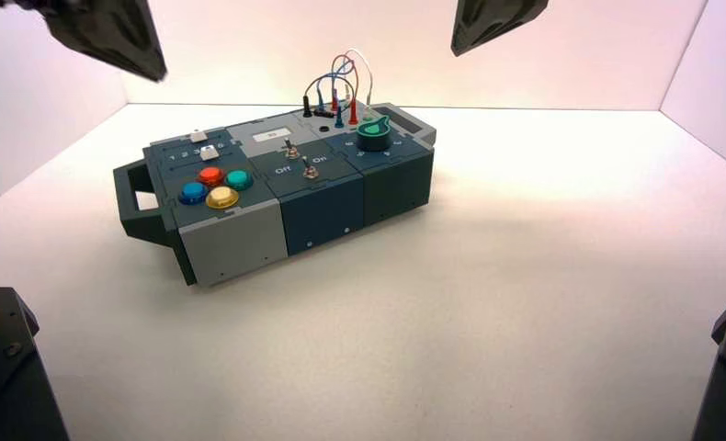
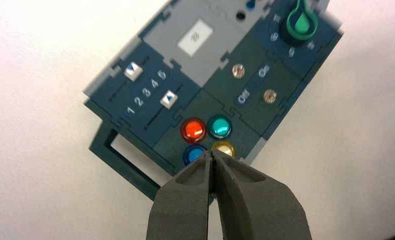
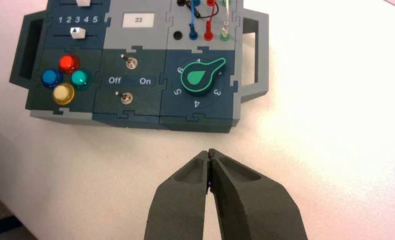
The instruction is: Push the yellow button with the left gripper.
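Observation:
The yellow button (image 1: 221,197) is the nearest of four round buttons on the left end of the grey-blue box (image 1: 231,243), beside the red (image 1: 210,175), teal (image 1: 238,179) and blue (image 1: 193,192) ones. My left gripper (image 1: 153,69) hangs high above the box's back left, shut and empty. In the left wrist view its shut tips (image 2: 212,155) line up just short of the yellow button (image 2: 224,148), still well above it. My right gripper (image 1: 460,46) is parked high at the back right, shut and empty (image 3: 209,152); the yellow button also shows in its view (image 3: 63,93).
The box carries two sliders (image 2: 150,85), two toggle switches (image 3: 128,80) lettered Off and On, a green knob (image 1: 373,136), a display (image 3: 138,20) reading 33, and plugged wires (image 1: 341,87). It has a handle (image 1: 134,202) at each end. White walls enclose the table.

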{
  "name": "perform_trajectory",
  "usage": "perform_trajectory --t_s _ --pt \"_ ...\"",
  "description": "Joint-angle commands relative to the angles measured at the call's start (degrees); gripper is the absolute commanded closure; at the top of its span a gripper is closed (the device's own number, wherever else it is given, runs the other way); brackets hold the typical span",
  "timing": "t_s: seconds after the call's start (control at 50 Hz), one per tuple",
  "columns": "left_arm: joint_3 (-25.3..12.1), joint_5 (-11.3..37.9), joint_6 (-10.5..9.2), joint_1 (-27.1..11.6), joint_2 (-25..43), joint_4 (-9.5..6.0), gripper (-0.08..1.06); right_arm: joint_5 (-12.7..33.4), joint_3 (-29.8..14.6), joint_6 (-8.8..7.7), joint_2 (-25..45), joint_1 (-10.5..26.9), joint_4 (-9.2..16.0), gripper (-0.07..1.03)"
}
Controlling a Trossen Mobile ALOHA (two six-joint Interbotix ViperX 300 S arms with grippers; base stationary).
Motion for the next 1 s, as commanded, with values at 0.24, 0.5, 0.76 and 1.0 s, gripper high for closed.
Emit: perform_trajectory --t_s 0.24,0.5,0.76,1.0 --pt "-7.29 1.58 -0.18 -5.89 11.34 -0.44 1.01 -0.26 -1.93 0.09 -0.09 0.18 0.09 0.98" --pt "-7.12 1.58 -1.23 -8.61 14.59 -1.05 1.01 -0.26 -2.11 0.09 0.00 0.09 0.00 0.99" --pt "-5.80 1.76 -1.14 -8.61 15.12 -1.05 1.01 -0.18 -2.20 0.09 0.26 0.09 0.00 0.99" --pt "-5.71 2.81 -0.70 -8.70 18.02 -0.88 1.01 -0.09 -2.11 0.09 0.35 0.09 0.00 0.99"
